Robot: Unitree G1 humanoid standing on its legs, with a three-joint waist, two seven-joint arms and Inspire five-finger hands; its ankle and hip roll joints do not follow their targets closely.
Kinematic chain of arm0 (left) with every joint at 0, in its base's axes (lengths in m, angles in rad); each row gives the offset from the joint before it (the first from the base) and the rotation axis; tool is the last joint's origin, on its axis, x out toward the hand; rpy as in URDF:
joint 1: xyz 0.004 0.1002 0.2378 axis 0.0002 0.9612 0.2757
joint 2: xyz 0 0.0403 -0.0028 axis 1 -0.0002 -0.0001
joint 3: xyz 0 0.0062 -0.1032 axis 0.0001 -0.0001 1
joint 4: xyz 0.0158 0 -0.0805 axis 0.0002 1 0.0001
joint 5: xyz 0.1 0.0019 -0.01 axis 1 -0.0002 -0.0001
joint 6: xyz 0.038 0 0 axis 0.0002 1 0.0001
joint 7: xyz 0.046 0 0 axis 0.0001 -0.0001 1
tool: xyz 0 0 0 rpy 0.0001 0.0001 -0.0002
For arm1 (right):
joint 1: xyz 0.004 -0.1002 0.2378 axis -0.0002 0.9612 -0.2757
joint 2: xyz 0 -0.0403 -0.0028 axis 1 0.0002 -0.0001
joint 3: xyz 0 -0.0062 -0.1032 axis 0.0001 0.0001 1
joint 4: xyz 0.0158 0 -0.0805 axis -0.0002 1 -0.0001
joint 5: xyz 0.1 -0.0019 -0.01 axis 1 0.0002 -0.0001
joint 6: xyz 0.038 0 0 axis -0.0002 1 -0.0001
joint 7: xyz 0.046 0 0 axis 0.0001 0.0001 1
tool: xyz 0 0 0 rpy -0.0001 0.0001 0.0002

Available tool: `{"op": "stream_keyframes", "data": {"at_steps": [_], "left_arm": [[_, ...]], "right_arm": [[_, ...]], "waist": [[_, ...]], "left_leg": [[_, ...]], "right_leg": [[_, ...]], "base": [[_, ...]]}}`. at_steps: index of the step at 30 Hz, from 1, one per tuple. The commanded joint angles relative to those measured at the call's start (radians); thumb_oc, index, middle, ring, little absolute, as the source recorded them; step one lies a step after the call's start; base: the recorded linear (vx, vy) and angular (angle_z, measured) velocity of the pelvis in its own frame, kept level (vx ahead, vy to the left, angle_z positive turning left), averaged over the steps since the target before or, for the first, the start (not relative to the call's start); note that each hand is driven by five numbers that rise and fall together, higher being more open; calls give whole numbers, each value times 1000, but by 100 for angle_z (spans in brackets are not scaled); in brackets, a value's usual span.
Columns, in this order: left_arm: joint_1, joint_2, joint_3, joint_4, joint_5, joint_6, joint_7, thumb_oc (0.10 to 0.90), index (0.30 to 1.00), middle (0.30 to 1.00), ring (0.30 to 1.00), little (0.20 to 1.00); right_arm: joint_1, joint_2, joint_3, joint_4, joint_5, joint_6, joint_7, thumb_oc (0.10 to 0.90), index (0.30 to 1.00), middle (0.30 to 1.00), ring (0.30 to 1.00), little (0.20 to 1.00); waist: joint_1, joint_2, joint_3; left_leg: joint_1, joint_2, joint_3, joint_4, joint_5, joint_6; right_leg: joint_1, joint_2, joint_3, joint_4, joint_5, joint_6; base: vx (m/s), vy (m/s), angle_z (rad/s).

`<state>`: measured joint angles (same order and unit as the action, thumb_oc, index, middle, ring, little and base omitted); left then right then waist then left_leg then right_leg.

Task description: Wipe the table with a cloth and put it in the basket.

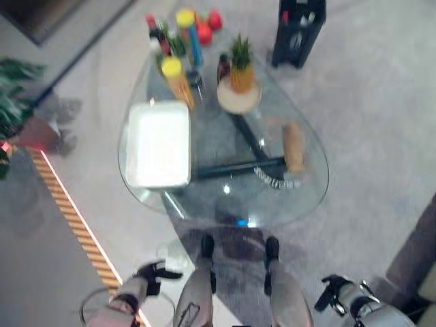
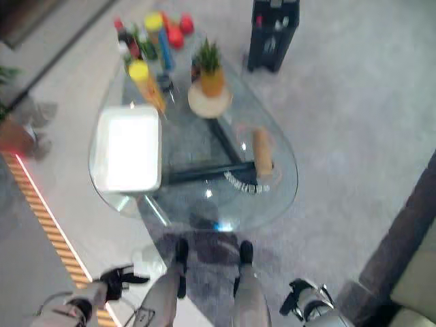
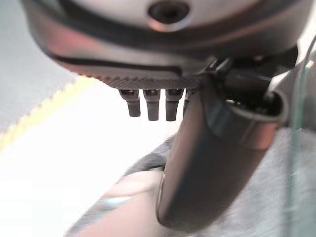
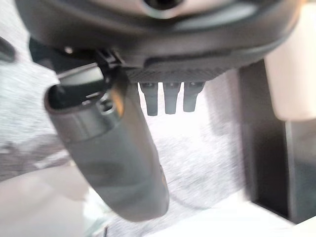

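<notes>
A rounded glass desk [image 1: 310, 187] stands on a grey carpet ahead of the robot. On its left part rests a white rectangular tray-like basket [image 1: 159, 144], apparently with nothing in it. A rolled tan item [image 1: 293, 146] that may be the cloth lies on the right part of the glass, well apart from the basket; its material cannot be confirmed. Just in front of it, near the desk edge, is a curved line of white lettering. At the far end of the desk stand a pineapple on a round light coaster [image 1: 239, 99], a yellow-capped orange bottle [image 1: 178, 80], a blue bottle with a yellow cap [image 1: 190, 34], further bottles, and red round objects [image 1: 209, 26]. A dark upright case [image 1: 298, 30] stands on the carpet beyond the desk. The left hand [image 1: 151, 278] hangs at the lower left, at about desk height and away from the desk; its fingers [image 3: 152, 103] are extended and relaxed, grasping nothing. The right hand [image 1: 333, 293] hangs at the lower right, likewise away from the desk, with fingers [image 4: 170, 98] straight and released, holding nothing.
</notes>
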<state>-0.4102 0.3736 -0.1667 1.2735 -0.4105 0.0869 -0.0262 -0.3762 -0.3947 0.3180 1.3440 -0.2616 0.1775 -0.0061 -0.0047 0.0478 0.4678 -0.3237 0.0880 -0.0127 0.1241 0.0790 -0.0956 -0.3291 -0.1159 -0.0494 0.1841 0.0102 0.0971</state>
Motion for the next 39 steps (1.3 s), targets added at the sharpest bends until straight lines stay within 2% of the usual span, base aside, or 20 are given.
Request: {"op": "stream_keyframes", "data": {"at_steps": [1, 6, 12, 16, 23, 29, 32, 35, 36, 38, 39], "left_arm": [[11, 62, 47, 6, -75, -47, 41, 800, 900, 900, 900, 900], [-17, 76, 42, -88, -90, -98, 65, 800, 900, 900, 900, 900], [-4, 61, 44, -161, -139, -138, 115, 800, 900, 900, 900, 900], [8, 81, 79, -136, -163, -143, 129, 800, 900, 900, 900, 900], [22, 113, 108, -112, -165, -152, 117, 800, 900, 900, 900, 900], [15, 121, 103, -96, -167, -154, 106, 800, 900, 900, 900, 900], [21, 124, 103, -99, -168, -153, 101, 800, 900, 900, 900, 900], [26, 126, 100, -106, -175, -149, 104, 800, 900, 900, 900, 900], [27, 127, 100, -106, -175, -149, 104, 800, 900, 900, 900, 900], [37, 122, 99, -101, -176, -158, 104, 800, 900, 900, 900, 900], [40, 123, 96, -101, -178, -159, 104, 800, 900, 900, 900, 900]], "right_arm": [[45, -49, 35, -29, 43, 34, -39, 800, 900, 900, 900, 900], [-17, -74, 15, -45, 137, 37, -125, 800, 900, 900, 900, 900], [-25, -85, -50, -72, 214, -30, -267, 800, 900, 900, 900, 900], [-43, -108, -88, -103, 246, -76, -306, 800, 900, 900, 900, 900], [-54, -122, -120, -119, 269, -121, -322, 800, 900, 900, 900, 900], [-80, -138, -130, -98, 309, -130, -340, 800, 900, 900, 900, 900], [-92, -156, -164, -96, 430, -147, -348, 800, 900, 900, 900, 900], [-109, -175, -234, -117, 574, -221, -404, 800, 900, 900, 900, 900], [-109, -176, -237, -118, 578, -222, -405, 800, 900, 900, 900, 900], [-129, -190, -287, -168, 660, -296, -440, 800, 900, 900, 900, 900], [-143, -198, -297, -198, 688, -308, -450, 800, 900, 900, 900, 900]], "waist": [[-19, -11, -23], [-15, -11, 2], [-2, -10, 20], [0, -15, 33], [7, -22, 48], [9, -18, 52], [10, -14, 52], [11, -13, 52], [12, -13, 52], [13, -13, 52], [13, -14, 52]], "left_leg": [[-129, -119, -20, 152, -55, 64], [-278, -119, -5, 296, -98, 72], [-382, -104, -2, 444, -160, 84], [-424, -95, 1, 522, -194, 87], [-452, -100, -6, 576, -215, 87], [-458, -106, -7, 581, -213, 83], [-458, -105, -5, 587, -212, 81], [-457, -107, -5, 595, -215, 80], [-457, -107, -5, 595, -215, 80], [-450, -110, -4, 590, -216, 80], [-447, -111, -4, 585, -216, 81]], "right_leg": [[-145, 46, -2, 153, -47, -44], [-283, 58, 1, 276, -80, -63], [-381, 78, -4, 440, -145, -79], [-420, 84, -7, 520, -174, -96], [-443, 86, -12, 566, -186, -104], [-446, 84, -18, 564, -180, -107], [-441, 81, -20, 563, -178, -108], [-437, 79, -21, 565, -178, -107], [-436, 79, -21, 565, -178, -107], [-428, 79, -23, 557, -176, -103], [-425, 80, -24, 551, -175, -103]], "base": [[-110, -14, 9], [-58, -8, 4], [3, -39, -3], [60, -34, -4], [49, -34, 0], [8, -7, 1], [22, -2, 1], [12, -2, 0], [35, -9, 0], [0, 0, 0], [0, 0, 0]]}}
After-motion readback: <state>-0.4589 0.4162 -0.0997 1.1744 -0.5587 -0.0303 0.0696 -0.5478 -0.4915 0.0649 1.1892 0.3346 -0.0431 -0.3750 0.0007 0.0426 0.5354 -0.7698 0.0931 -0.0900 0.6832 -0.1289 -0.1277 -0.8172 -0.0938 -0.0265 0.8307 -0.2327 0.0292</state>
